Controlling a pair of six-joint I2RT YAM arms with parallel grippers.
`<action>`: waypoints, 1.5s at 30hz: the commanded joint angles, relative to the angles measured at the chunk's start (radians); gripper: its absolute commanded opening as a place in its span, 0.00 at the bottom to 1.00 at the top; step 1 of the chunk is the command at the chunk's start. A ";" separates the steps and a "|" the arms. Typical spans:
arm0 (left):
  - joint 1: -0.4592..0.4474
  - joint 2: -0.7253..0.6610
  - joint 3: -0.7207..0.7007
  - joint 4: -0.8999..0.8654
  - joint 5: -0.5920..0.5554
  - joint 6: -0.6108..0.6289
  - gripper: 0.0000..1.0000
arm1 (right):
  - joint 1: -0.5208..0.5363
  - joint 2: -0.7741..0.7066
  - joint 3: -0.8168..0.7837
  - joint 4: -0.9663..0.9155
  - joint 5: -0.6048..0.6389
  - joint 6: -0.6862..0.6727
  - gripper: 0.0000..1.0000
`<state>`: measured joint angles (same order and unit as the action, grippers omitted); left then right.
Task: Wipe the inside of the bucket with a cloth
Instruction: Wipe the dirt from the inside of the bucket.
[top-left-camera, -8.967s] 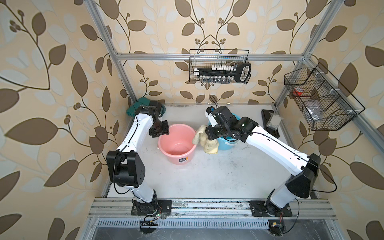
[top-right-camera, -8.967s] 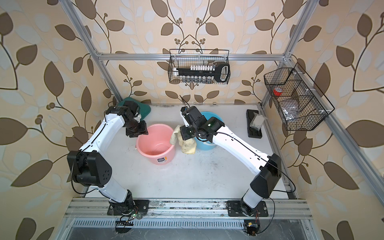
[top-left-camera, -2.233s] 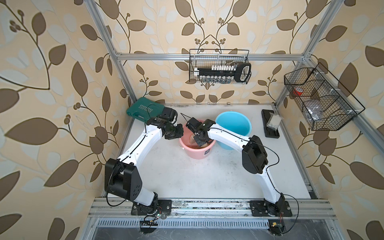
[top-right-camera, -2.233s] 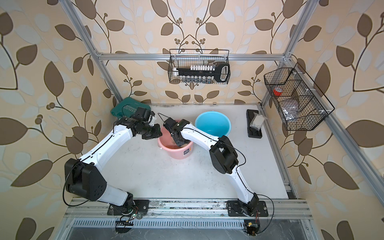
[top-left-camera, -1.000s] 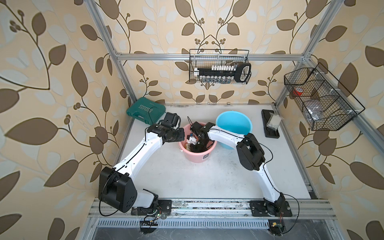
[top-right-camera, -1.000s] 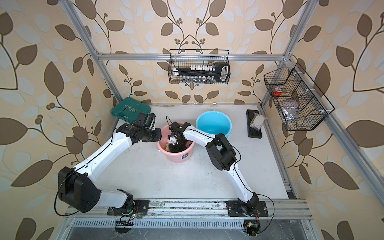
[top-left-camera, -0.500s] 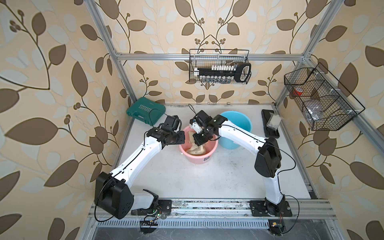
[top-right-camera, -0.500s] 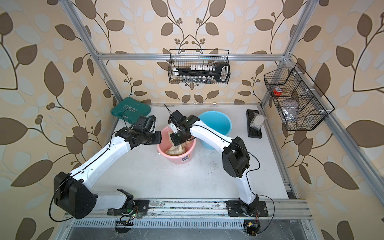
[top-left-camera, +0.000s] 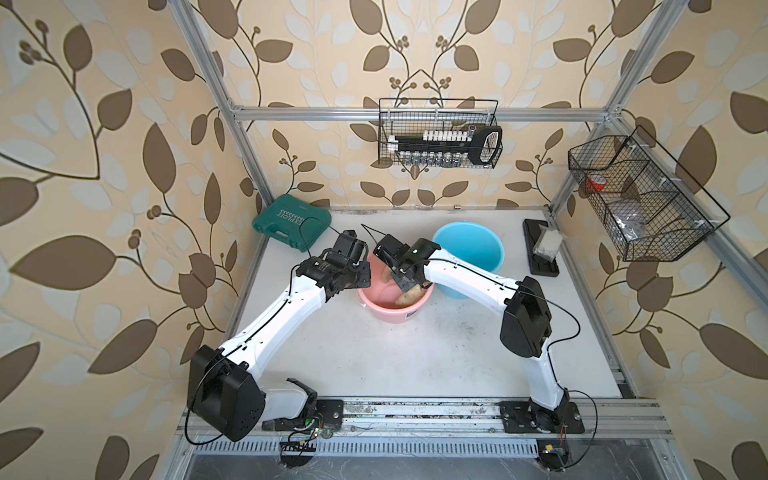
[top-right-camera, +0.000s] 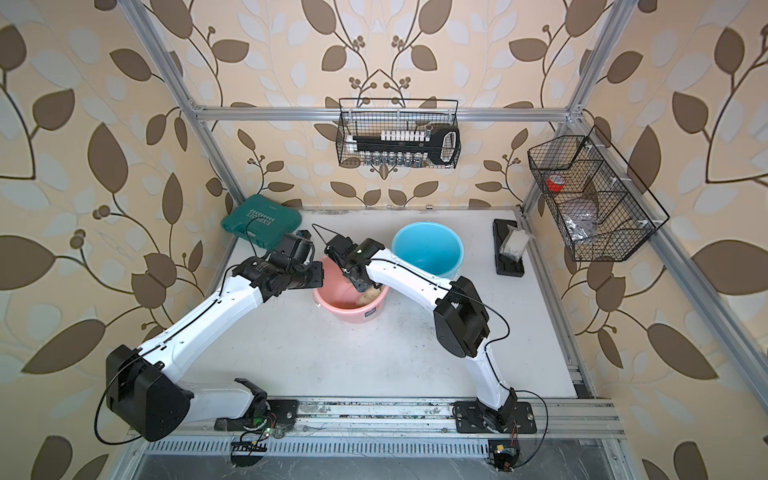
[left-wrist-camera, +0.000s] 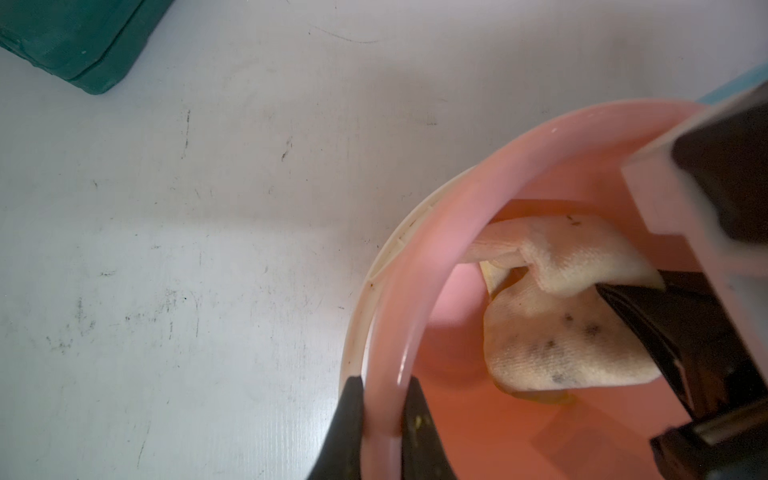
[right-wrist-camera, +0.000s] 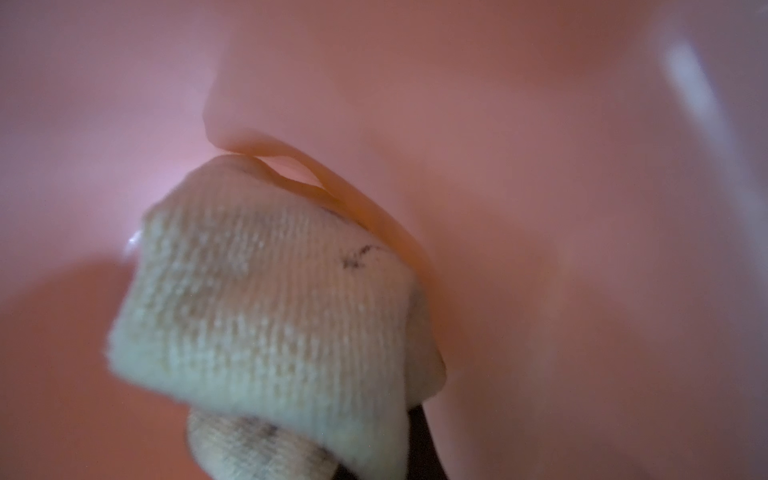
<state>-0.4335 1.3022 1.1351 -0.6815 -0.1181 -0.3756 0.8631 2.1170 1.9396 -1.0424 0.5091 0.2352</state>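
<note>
My left end effector (left-wrist-camera: 384, 401) is pinched narrow on the rim of the round pink plastic bucket (left-wrist-camera: 498, 166). One finger sits outside the wall and one inside, and both touch the rim. In both top views this grip is on the side of the bucket that faces the left wall.

My right end effector (top-left-camera: 409, 286) reaches down into the same bucket from the opposite side. It is clamped on the soft pale-yellow towelling cloth (left-wrist-camera: 561, 340), and my black fingers (left-wrist-camera: 648, 332) bite into a fold of it. The cloth is inside the bucket, below the rim, bunched into thick folds with dark specks on its surface. In my right wrist view the wad fills the foreground, right up against the pink inner surface. That view is too blurred to show whether it presses on the wall or the floor of the bucket.

The bucket stands upright on the scuffed white desk (top-left-camera: 415, 357), just beside a round light-blue plastic bucket (top-left-camera: 469, 245), which is also upright. A dark-green hard plastic case (top-left-camera: 291, 220) lies flat in the far left corner of the desk, apart from both buckets.
</note>
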 joint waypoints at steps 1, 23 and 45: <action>-0.008 -0.022 0.016 0.027 -0.051 -0.012 0.00 | 0.006 0.041 0.010 -0.045 0.080 -0.018 0.00; -0.017 -0.070 -0.085 0.065 0.015 -0.050 0.00 | -0.083 0.333 0.181 -0.120 -0.162 0.098 0.00; -0.025 -0.039 -0.088 0.052 0.009 -0.063 0.00 | -0.053 0.350 0.195 0.076 -0.923 0.071 0.00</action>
<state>-0.4370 1.2686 1.0580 -0.5652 -0.1852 -0.4873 0.7944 2.4435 2.1632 -1.0760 -0.2413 0.3180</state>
